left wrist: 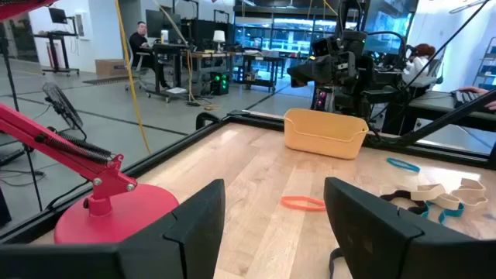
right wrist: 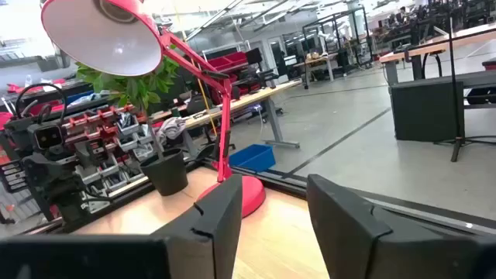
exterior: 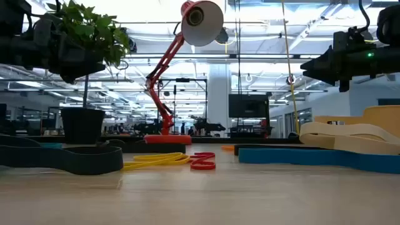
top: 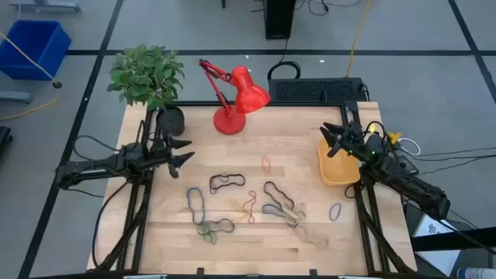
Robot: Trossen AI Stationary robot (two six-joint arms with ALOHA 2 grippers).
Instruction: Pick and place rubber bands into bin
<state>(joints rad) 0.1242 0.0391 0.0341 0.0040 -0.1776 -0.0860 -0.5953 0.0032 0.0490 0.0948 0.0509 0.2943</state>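
Nearest the front edge of the bench [top: 163, 248], the rubber bands [top: 240, 203] lie loose in a scatter across the middle: a green-and-dark tangle [top: 211, 228] closest in, a tan and blue cluster [top: 283, 211] to its right, a black loop [top: 226, 181] and a thin red squiggle [top: 250, 204] a little farther back, one dark blue band [top: 335, 211] off alone at the right, and one small orange band [top: 266, 163] farthest out. None is in the bin yet, as far as can be seen.

Now the arms. The left gripper [top: 183, 152] hangs above the left side of the bench, jaws spread wide, pointing right toward the bands; the black loop lies just nearward and right of it, its long axis running left to right. The right gripper [top: 332, 138] hovers over the far end of the bin [top: 338, 172], jaws parted and empty, with the lone blue band nearward of the bin, on that arm's side.

My call: each arm has a candidate, the left for the black loop, the right for the blue one.

Farther back stand the red desk lamp [top: 235, 99] and the potted plant [top: 149, 77]. No readable writing or brand anywhere.
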